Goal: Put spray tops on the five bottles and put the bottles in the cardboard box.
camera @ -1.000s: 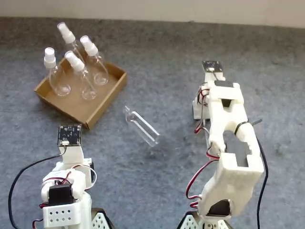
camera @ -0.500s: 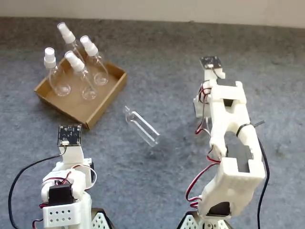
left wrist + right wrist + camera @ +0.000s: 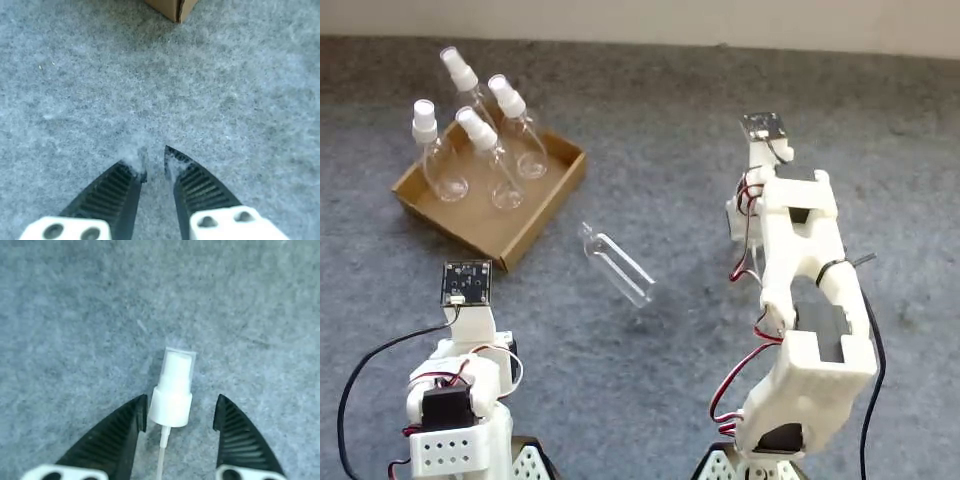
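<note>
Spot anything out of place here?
One clear plastic bottle lies on its side on the grey carpet, uncapped, outside the brown cardboard box. A white spray top lies loose within the open right gripper.

Grey, short-pile carpet [image 3: 650, 120] covers the whole work surface under soft, even daylight. A pale wall [image 3: 640, 15] meets the carpet's far edge, where the pile looks darker in a narrow band.
</note>
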Controlling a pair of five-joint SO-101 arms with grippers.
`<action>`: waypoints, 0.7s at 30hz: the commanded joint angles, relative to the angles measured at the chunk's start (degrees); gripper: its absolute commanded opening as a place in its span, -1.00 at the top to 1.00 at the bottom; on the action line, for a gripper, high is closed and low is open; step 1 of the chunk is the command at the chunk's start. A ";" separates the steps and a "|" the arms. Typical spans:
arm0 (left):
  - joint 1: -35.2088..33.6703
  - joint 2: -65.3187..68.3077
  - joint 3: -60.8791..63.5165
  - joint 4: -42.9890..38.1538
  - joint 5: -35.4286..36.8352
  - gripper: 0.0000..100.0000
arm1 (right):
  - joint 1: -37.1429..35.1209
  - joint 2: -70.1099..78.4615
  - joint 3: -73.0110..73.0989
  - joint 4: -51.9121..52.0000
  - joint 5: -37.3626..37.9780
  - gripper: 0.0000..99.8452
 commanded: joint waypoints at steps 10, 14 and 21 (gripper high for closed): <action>-0.48 -0.22 1.19 0.35 -0.44 0.99 | 0.22 0.66 -3.65 -1.54 0.70 0.61; -0.48 -0.22 1.19 0.35 -0.44 0.99 | 0.48 3.74 -6.46 -1.54 0.70 0.62; -0.48 -0.22 1.19 0.35 -0.44 0.99 | 0.22 4.09 -8.04 -1.19 0.70 0.63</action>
